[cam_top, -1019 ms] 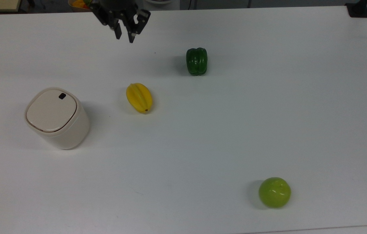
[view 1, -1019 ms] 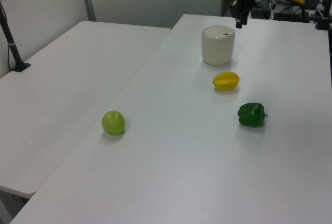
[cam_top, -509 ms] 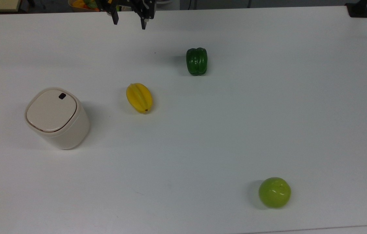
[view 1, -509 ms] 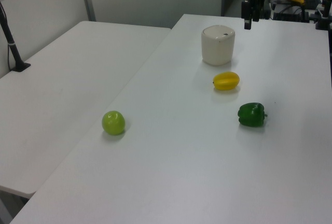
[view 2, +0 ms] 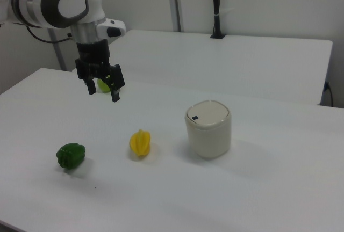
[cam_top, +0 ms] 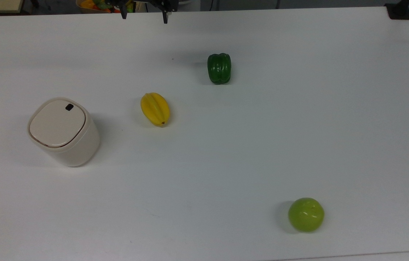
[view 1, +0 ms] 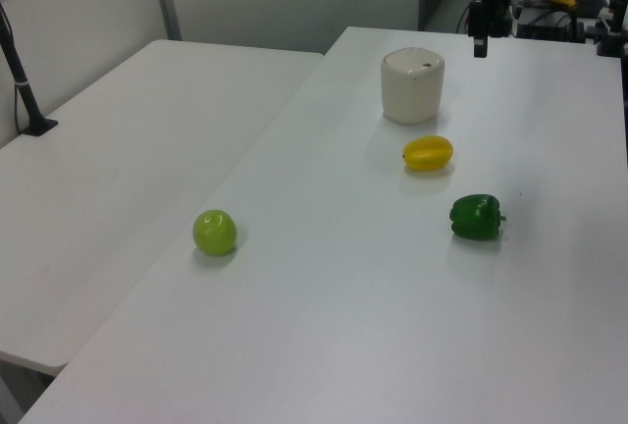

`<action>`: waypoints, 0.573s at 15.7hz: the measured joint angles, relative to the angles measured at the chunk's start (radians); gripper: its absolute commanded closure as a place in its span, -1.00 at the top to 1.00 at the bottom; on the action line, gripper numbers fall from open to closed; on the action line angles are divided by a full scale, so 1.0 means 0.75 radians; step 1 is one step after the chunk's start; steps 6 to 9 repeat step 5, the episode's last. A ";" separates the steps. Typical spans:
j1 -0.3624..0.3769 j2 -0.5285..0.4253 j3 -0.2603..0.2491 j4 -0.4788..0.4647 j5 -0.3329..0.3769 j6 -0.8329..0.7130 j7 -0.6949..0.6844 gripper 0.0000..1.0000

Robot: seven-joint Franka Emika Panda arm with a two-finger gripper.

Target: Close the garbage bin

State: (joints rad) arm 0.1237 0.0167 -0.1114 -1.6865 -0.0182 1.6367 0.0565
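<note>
- Since the earlier frames, the two-finger black gripper (cam_top: 143, 15) has been drawn away towards twelve o'clock in the top view, so that its fingertips now sit at the far table edge; the small cream plastic garbage bin (cam_top: 63, 131) and the fruits have not shifted.
- The gripper (view 2: 103, 91) is seen with its fingers spread wide and nothing held between them.
- The garbage bin (view 2: 208, 129) is found standing upright on the white table (cam_top: 298, 127) at about nine o'clock in the top view, with its flat lid lying level on the tub and the small black mark facing up.
- From the gripper, the bin lies towards seven o'clock in the top view, well apart; no long axis is offered by the rounded-square tub.
- The lid is judged to be already down, so the task appears done or nearly so, and no further press seems called for.
- A yellow ridged starfruit (cam_top: 155, 108) lies at the bin's three o'clock, with a dark green bell pepper (cam_top: 219, 68) beyond it and a light green apple (cam_top: 306, 214) well apart at four o'clock.
</note>
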 measured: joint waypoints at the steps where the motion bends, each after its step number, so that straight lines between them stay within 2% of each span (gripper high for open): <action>1: -0.001 -0.001 0.000 0.001 0.000 0.000 0.000 1.00; 9: -0.002 -0.001 -0.003 0.005 0.000 -0.001 0.000 1.00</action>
